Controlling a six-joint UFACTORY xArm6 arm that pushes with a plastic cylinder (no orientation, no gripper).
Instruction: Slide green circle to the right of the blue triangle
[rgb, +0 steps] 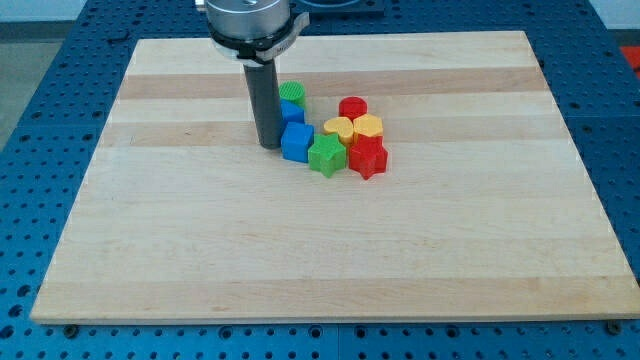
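Note:
The green circle (292, 93) sits near the middle of the board's upper half. Just below it lies a small blue block (291, 112), likely the blue triangle, partly hidden by the rod. My tip (269, 145) rests on the board just left of these two and touches or nearly touches the left side of a larger blue block (296, 142).
A tight cluster lies to the right of the tip: a green star (326, 156), a red star (367, 157), a yellow heart (339, 129), a yellow hexagon (368, 127) and a red circle (352, 107). The wooden board (320, 260) sits on a blue perforated table.

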